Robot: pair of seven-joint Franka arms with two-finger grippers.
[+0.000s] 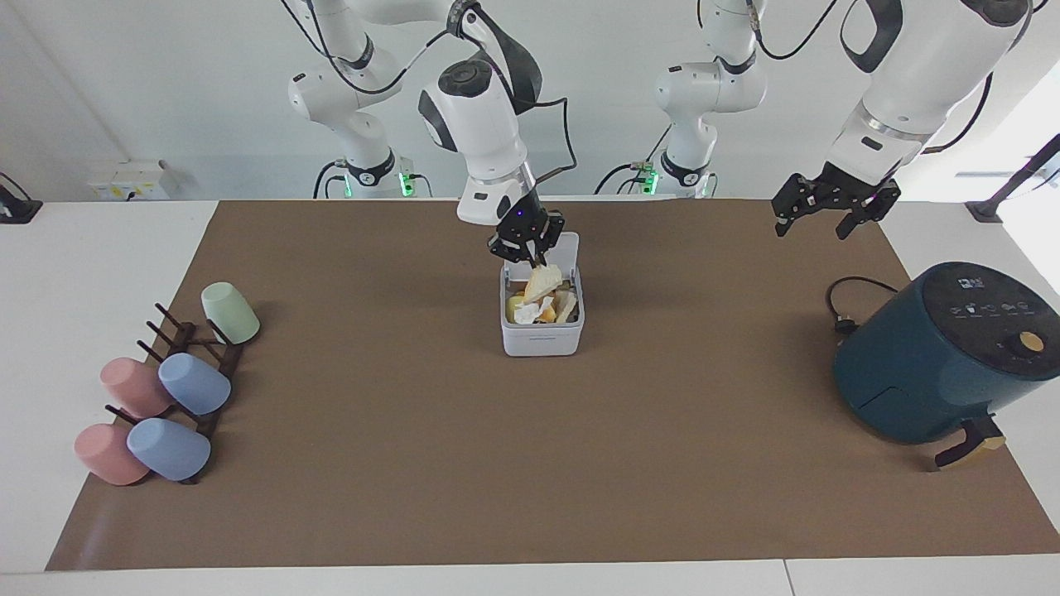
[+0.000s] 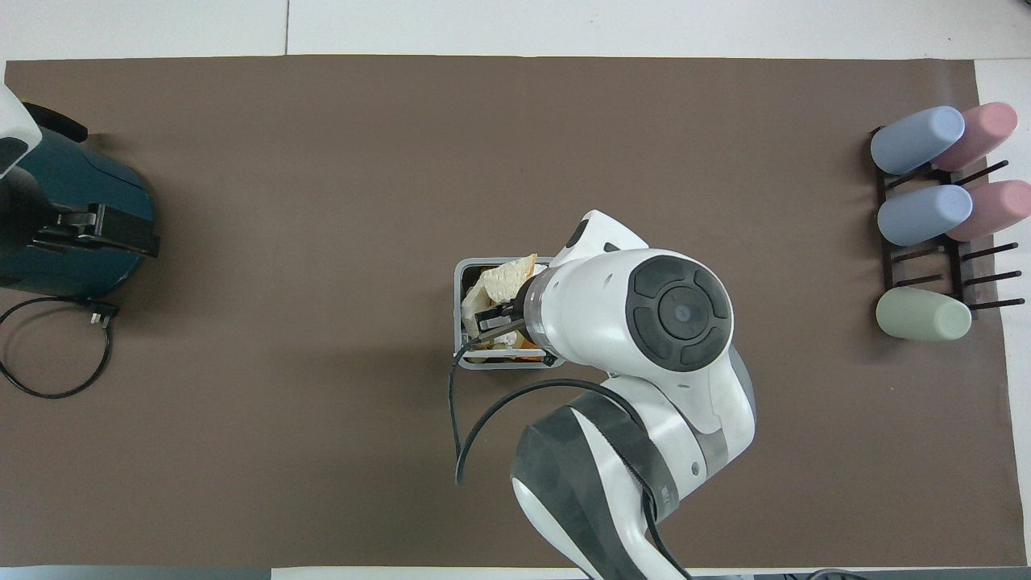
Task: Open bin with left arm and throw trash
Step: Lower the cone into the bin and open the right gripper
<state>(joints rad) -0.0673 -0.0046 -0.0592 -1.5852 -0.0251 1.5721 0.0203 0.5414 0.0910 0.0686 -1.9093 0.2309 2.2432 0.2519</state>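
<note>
Now the bin [image 1: 542, 329] stands in the middle of the brown mat [image 1: 414, 463] with its lid [image 1: 566, 251] up, full of scraps. The right gripper [image 1: 538, 261] is over its opening, fingers closed on a cream bread wedge [image 1: 542, 284] that hangs just above the other trash [image 1: 538, 310]. Meanwhile the left gripper [image 1: 826, 217] hangs in the air with fingers apart and empty, near the dark-teal air fryer [image 1: 944, 356] at the left arm's end of the table.

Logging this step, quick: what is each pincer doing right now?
Right pincer: shut on the bread wedge, over the open bin.
Left pincer: open, holding nothing, over the mat near the air fryer.
</note>
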